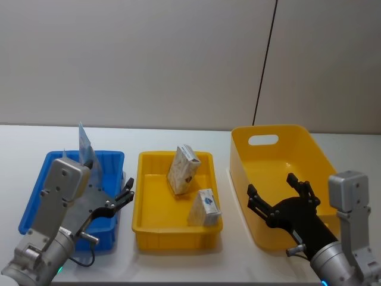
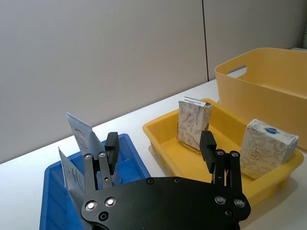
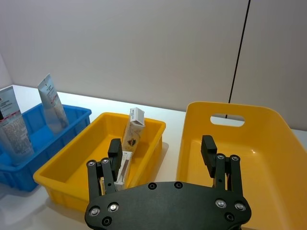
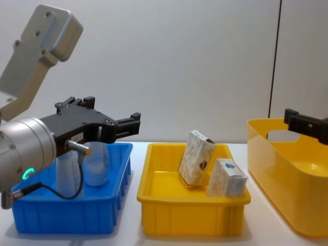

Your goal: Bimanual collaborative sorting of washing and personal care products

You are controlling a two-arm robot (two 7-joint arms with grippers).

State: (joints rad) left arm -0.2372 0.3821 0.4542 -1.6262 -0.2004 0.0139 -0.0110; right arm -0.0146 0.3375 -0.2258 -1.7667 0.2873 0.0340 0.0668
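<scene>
Two beige-and-white marbled cartons sit in the shallow yellow tray: one leans upright at the back, the other lies tilted at the front right. A translucent refill pouch stands in the blue bin, and the chest view shows translucent containers there. My left gripper hovers open and empty over the blue bin's right side. Over the big yellow bin, my right gripper is open with nothing in it.
The three containers stand in a row on the white table, blue on the left, tray in the middle, deep handled bin on the right. A grey wall rises behind them. The big yellow bin holds nothing.
</scene>
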